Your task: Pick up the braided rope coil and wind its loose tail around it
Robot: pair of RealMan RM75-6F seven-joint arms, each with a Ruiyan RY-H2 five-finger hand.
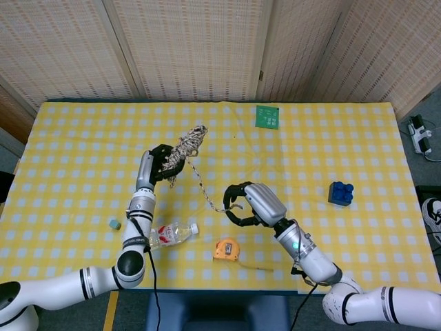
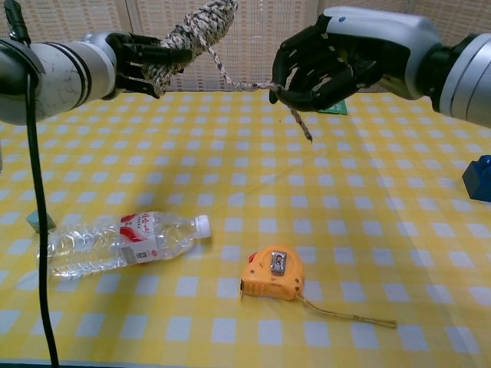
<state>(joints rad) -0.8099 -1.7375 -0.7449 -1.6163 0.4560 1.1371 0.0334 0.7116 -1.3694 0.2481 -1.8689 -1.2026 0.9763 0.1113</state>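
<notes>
The braided rope coil is held up in the air, tilted, its lower end gripped by my left hand. Its loose tail runs slack from the coil down and right to my right hand, which pinches it near the end. A short end of the tail hangs below the right hand's fingers. Both hands are above the yellow checked table.
A plastic water bottle lies at the front left, an orange tape measure near the front edge. A small green cube, a blue block at right and a green card at the back stand apart.
</notes>
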